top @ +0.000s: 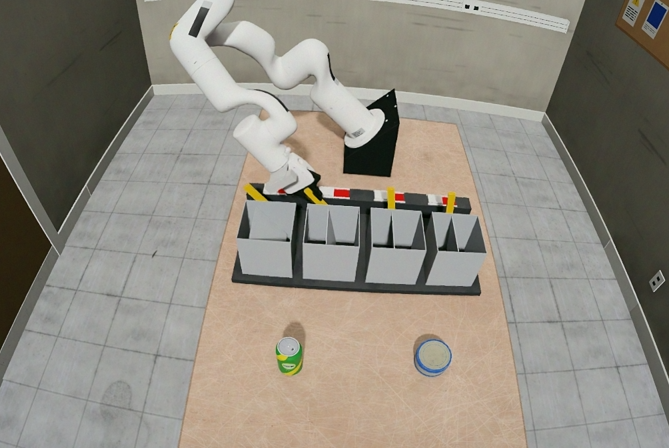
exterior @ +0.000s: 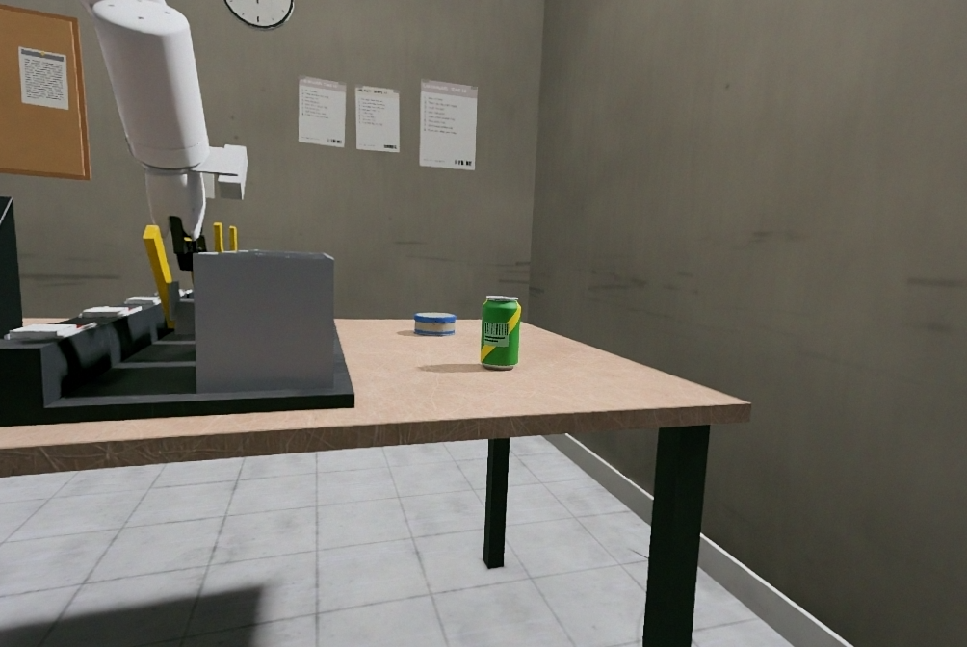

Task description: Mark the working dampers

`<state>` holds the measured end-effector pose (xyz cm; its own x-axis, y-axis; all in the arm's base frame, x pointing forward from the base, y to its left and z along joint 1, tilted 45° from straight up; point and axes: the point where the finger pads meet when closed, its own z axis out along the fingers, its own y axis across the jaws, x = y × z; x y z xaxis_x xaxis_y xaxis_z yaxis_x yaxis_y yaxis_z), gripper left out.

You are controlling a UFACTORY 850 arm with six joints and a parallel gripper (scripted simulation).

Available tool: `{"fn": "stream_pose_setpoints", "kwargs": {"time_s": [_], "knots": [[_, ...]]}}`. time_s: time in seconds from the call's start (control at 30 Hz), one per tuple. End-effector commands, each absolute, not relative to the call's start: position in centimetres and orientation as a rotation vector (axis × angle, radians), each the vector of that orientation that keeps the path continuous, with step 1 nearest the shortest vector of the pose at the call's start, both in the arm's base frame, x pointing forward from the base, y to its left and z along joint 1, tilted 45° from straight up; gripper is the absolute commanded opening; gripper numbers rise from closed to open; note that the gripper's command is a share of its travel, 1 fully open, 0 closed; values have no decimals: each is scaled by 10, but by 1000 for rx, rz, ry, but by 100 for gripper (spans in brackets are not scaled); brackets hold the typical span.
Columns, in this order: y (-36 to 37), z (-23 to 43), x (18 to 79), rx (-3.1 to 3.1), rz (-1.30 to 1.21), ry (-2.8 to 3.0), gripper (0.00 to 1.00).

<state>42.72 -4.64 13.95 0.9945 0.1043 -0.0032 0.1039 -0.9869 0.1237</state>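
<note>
Four grey duct dampers stand in a row on a black base: first (top: pixel 266 240), second (top: pixel 331 240), third (top: pixel 396 243), fourth (top: pixel 456 245). Each has a yellow lever behind it. The first lever (top: pixel 254 193) and second lever (top: pixel 314 196) are tilted; the third (top: pixel 390 198) and fourth (top: pixel 450 202) stand upright. The first damper's blade lies turned; the other blades stand edge-on. My gripper (top: pixel 304 187) is shut on the second lever, and also shows in the side view (exterior: pixel 183 244). The slider rail (top: pixel 356 193) behind shows red patches and white covers; the gripper hides its left part.
The arm's black pedestal (top: pixel 372 142) stands behind the rail. A green can (top: pixel 288 356) and a blue-rimmed tin (top: pixel 432 357) stand on the table's near half, well in front of the dampers. The table edge is close on the left of the base.
</note>
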Motion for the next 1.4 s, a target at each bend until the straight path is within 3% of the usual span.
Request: {"fn": "stream_pose_setpoints", "kwargs": {"time_s": [0.0,0.33,0.83,1.37], "knots": [[-46,140,428,3013,6,159,19],[-46,140,428,3013,6,159,19],[-46,140,428,3013,6,159,39],[-46,143,428,3013,7,159,39]]}}
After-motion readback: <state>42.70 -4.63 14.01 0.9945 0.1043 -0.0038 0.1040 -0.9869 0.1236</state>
